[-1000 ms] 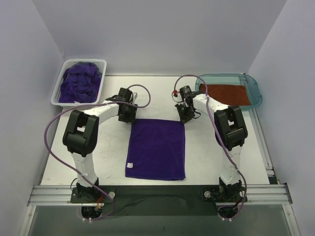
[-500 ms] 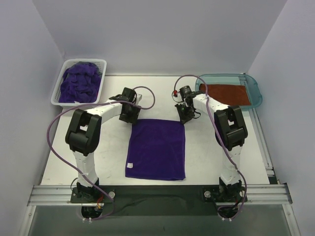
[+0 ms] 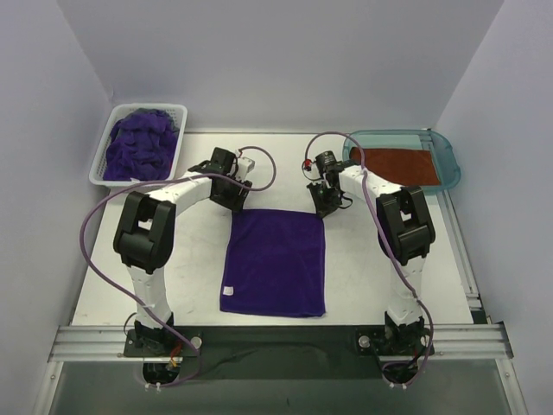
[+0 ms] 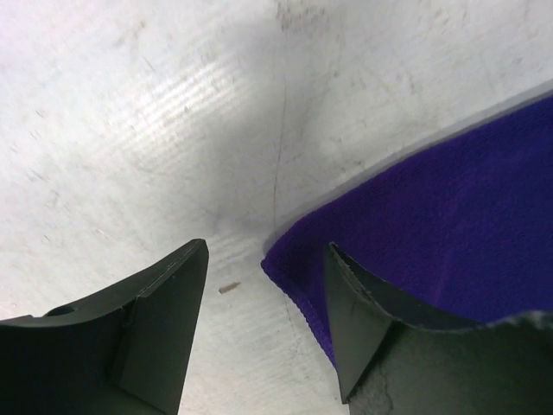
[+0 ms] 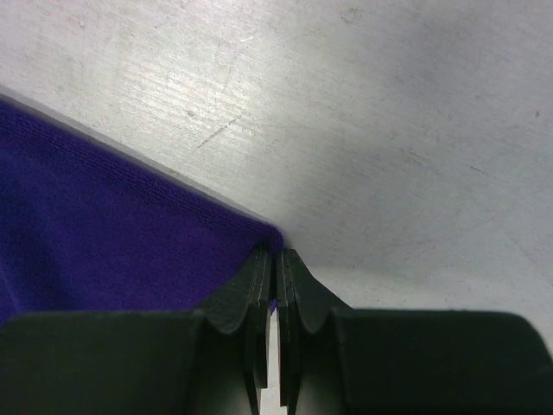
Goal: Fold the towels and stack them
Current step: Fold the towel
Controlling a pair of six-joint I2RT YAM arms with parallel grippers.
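Observation:
A purple towel (image 3: 275,262) lies flat in the middle of the table. My left gripper (image 3: 235,197) stands open at its far-left corner. In the left wrist view that corner (image 4: 289,264) lies on the table between the spread fingers (image 4: 173,328) of the left gripper (image 4: 268,251), ungripped. My right gripper (image 3: 324,203) is at the far-right corner. In the right wrist view the right gripper (image 5: 276,252) is shut on the tip of the purple towel (image 5: 104,225). A rust-orange towel (image 3: 399,164) lies folded in the teal tray.
A white slotted basket (image 3: 138,182) at the far left holds a heap of purple towels (image 3: 140,143). The translucent teal tray (image 3: 453,164) sits at the far right. Both arms' cables loop above the table near the towel's far edge.
The left gripper is still at the towel's far-left corner, and its jaws have spread wider. The right gripper and the towel have not moved.

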